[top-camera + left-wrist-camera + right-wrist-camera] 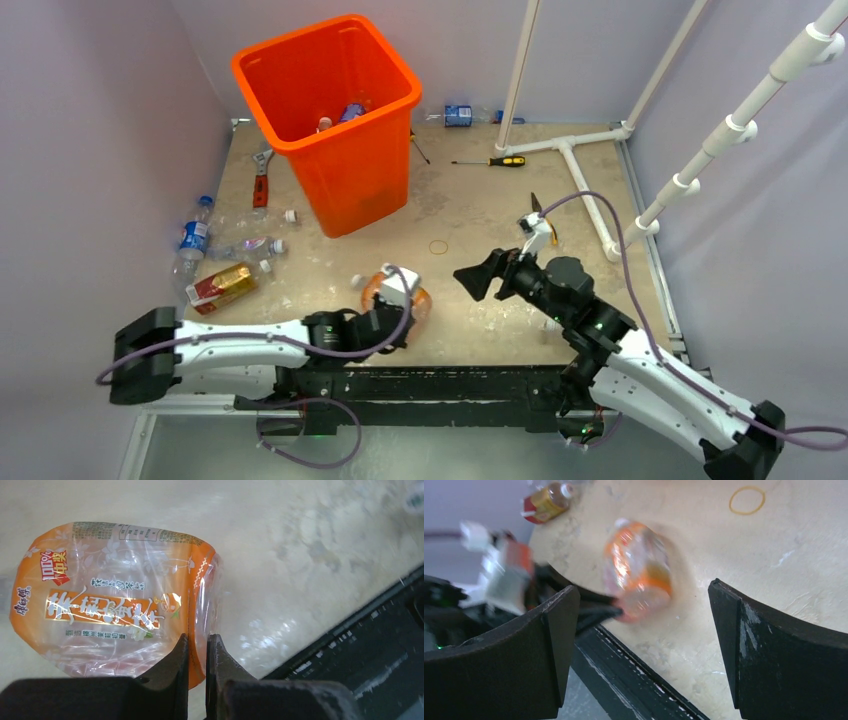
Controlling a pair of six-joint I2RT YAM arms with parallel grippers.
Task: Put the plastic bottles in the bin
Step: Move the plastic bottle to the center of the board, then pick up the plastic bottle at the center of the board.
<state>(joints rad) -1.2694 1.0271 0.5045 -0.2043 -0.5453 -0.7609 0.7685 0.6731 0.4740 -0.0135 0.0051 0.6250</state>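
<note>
Item: orange-labelled bottle (110,600), clear and crushed, at the near edge of the surface (470,210), well apart from the bin (355,170). Left hand (197,642) is clamped on its flattened rim, fingers nearly together. Whether it has left the surface cannot be told. Right hand (478,277) hangs just beside it, spread wide and empty. Step in hand, by judgement: grasp made, release pending. The next move calls for a release over the surface, with no lift over the bin. Also uncollected at far left: blue-labelled bottle (192,237), red-and-gold bottle (222,285).
</note>
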